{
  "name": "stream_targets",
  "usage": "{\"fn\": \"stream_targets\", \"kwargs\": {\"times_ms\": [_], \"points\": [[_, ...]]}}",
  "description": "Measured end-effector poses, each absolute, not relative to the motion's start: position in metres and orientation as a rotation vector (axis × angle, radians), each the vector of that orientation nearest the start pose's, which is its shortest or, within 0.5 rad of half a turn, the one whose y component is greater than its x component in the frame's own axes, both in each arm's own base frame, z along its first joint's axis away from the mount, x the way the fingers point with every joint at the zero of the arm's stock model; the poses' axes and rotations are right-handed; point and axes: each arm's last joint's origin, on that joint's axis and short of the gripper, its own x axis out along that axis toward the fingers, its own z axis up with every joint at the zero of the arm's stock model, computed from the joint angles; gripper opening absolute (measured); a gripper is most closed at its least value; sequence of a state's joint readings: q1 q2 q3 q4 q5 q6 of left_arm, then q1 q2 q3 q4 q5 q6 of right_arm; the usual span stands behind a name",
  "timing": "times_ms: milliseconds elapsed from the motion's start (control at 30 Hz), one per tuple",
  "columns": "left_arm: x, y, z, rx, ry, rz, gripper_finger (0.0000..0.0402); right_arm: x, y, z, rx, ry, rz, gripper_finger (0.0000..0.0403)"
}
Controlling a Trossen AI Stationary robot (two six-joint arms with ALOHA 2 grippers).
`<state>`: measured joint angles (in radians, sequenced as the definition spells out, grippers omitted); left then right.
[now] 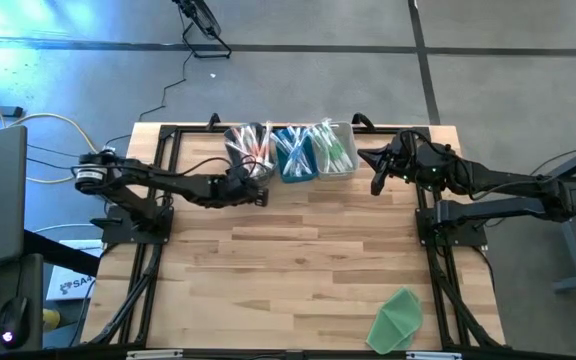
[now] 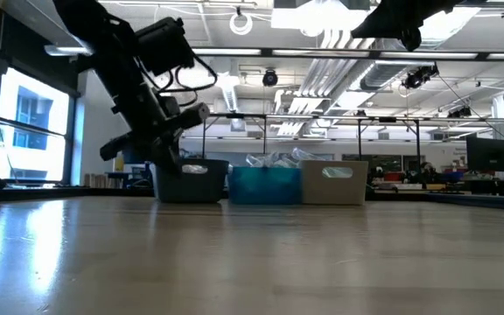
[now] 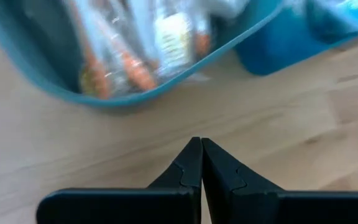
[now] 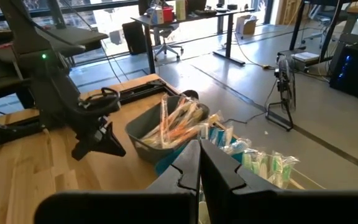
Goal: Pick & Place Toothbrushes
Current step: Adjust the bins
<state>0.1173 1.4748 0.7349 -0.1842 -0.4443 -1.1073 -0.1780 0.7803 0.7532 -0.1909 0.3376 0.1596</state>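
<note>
1. Toothbrushes (image 1: 291, 148) fill three bins (image 1: 334, 172) at the table's twelve o'clock; none lie loose.
2. Left gripper (image 1: 260, 195) and right gripper (image 1: 376, 185), both pressed together and empty, flank the bins.

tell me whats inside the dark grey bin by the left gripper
The dark grey bin holds packaged toothbrushes with orange and pink handles, piled loosely and poking above its rim. The bin's bottom and any lower brushes are covered by the pile. The left gripper sits shut just outside it.
</note>
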Motion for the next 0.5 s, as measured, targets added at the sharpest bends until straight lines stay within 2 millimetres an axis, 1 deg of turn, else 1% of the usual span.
{"fn": "stream_targets", "kwargs": {"times_ms": [133,200,367,433,500], "points": [[0.268,0.045,0.162,-0.830,0.555,1.027,0.0000,0.167,-0.040,0.322,0.138,0.178,-0.531,0.0003],[0.264,0.045,0.159,-0.813,0.569,1.079,0.0000,0.167,-0.040,0.322,0.139,0.178,-0.531,0.0003],[0.257,0.047,0.158,-0.752,0.550,1.191,0.0000,0.167,-0.040,0.322,0.141,0.177,-0.534,0.0003],[0.256,0.048,0.158,-0.745,0.541,1.206,0.0000,0.167,-0.040,0.322,0.141,0.177,-0.534,0.0003],[0.256,0.047,0.158,-0.771,0.566,1.178,0.0000,0.167,-0.040,0.322,0.141,0.177,-0.534,0.0003]]}}
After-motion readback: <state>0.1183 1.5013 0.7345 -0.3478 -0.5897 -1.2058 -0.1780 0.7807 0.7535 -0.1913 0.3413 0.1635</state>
